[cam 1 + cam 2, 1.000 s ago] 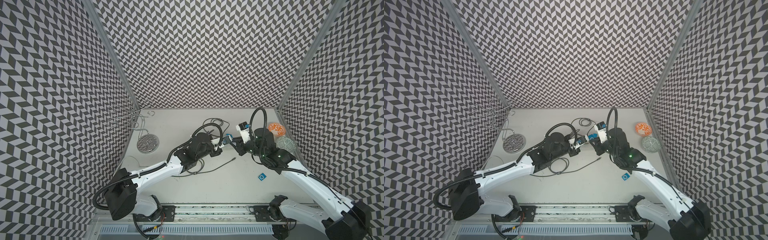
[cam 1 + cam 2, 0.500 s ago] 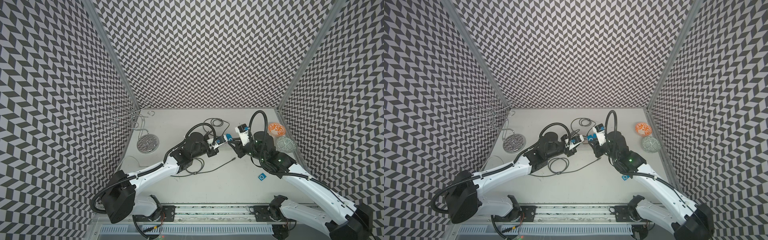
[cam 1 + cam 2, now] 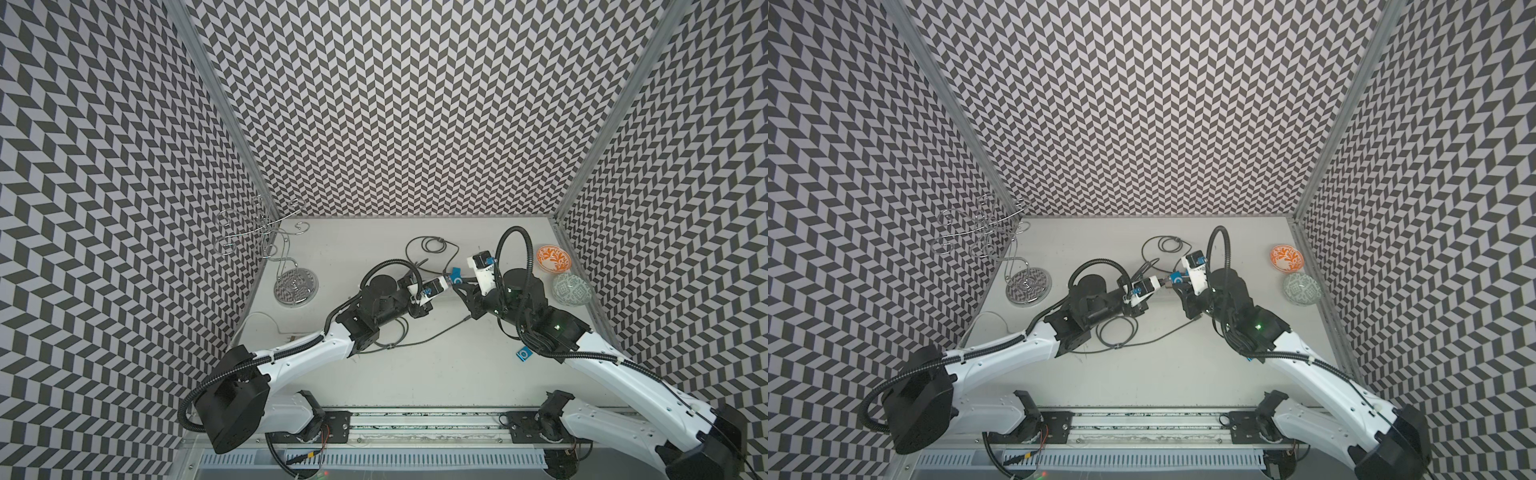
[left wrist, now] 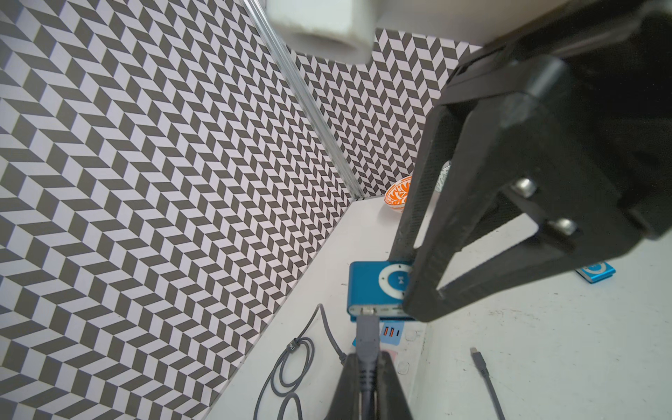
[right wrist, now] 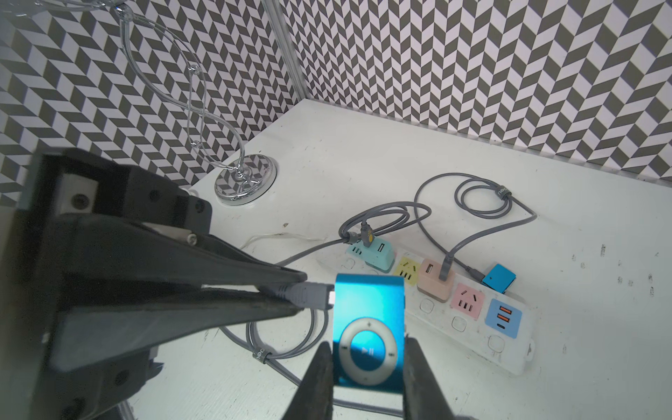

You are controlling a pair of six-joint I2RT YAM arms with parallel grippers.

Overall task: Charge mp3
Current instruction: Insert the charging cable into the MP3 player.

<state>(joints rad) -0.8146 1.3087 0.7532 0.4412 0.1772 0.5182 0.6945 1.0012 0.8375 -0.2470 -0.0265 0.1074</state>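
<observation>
Above the middle of the table (image 3: 415,374), the mp3 player (image 3: 456,276) (image 3: 1176,277) is held clear of the surface. The right jaws reach in from 4 o'clock and are clamped on the player's two long edges, at the control-wheel end (image 5: 367,327). The left jaws reach in from 8 o'clock and are clenched flat on the grey cable plug (image 5: 309,292) (image 4: 367,331). The plug's tip touches the player's port edge, at the player's 9 o'clock side in both top views. Depth of insertion cannot be determined.

The power strip (image 5: 436,316) lies on the table beneath the two arms. A second blue player (image 3: 525,353) lies on the table at 4 o'clock from the held unit, well apart from it. Two bowls (image 3: 552,257) stand at 3 o'clock by the side wall.
</observation>
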